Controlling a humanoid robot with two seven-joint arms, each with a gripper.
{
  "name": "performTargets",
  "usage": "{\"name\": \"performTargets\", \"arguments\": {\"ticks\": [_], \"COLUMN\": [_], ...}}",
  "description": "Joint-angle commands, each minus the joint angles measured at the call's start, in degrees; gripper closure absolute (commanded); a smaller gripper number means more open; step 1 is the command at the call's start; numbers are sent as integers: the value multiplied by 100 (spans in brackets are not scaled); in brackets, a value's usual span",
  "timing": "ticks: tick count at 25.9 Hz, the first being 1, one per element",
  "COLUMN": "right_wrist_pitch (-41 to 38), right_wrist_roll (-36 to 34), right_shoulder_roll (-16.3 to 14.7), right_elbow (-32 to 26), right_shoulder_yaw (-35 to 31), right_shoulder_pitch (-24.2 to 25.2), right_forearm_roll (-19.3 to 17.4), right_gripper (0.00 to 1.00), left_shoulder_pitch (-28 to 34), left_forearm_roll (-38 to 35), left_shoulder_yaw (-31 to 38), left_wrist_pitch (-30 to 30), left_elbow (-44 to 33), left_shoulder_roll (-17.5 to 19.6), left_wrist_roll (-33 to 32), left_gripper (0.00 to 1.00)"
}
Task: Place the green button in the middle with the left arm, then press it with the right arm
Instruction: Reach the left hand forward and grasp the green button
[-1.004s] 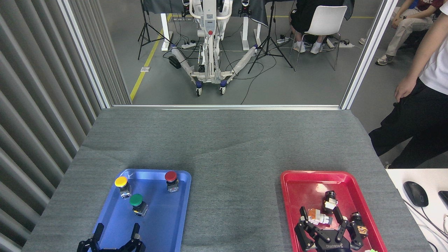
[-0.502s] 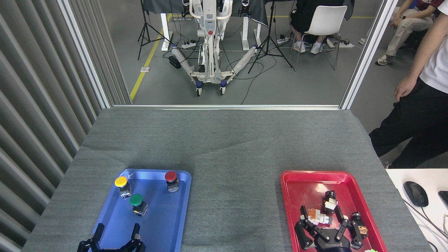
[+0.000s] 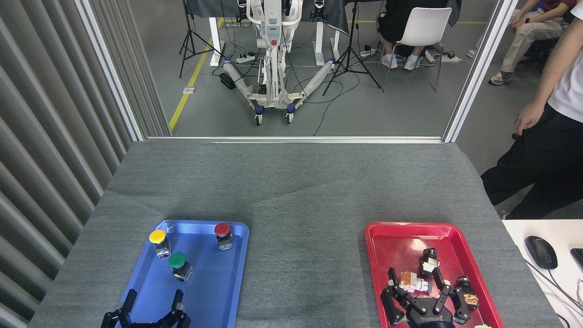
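Observation:
The green button (image 3: 178, 264) stands upright in the blue tray (image 3: 214, 291), left of centre, its round green cap on a black-and-silver base. My left gripper (image 3: 152, 299) is at the bottom edge just below it, fingers spread open and empty, not touching the button. My right gripper (image 3: 421, 284) hovers open over the red tray (image 3: 391, 241) at the bottom right, its fingers around small parts without gripping them. The middle (image 3: 305, 255), grey cloth between the trays, is bare.
A yellow button (image 3: 158, 240) and a red button (image 3: 222, 233) also stand in the blue tray. Small black, white and orange parts (image 3: 416, 281) lie in the red tray. A person (image 3: 542, 150) stands at the table's right edge; a mouse (image 3: 540, 252) sits on a white desk.
My right gripper has stayed in place over the red tray. The left gripper and the buttons have not moved. The person's hand shifted a little.

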Motion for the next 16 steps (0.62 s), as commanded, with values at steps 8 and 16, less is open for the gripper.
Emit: {"name": "performTargets", "arguments": {"ticks": [8, 16], "right_wrist_pitch": [-41, -32], "right_wrist_roll": [-6, -6], "right_shoulder_roll": [74, 101], "right_elbow": [0, 9], "right_shoulder_yaw": [8, 8], "right_shoulder_pitch": [-9, -9], "right_forearm_roll": [16, 16], "right_gripper": [0, 0], "left_shoulder_pitch": [-399, -680], "left_forearm_roll": [-43, -43], "left_shoulder_yaw": [-2, 7], "left_wrist_pitch": [-295, -295], "left_elbow": [690, 831], "left_shoulder_roll": [-54, 17], "left_wrist_roll": [17, -27], "left_gripper": [0, 1]}}
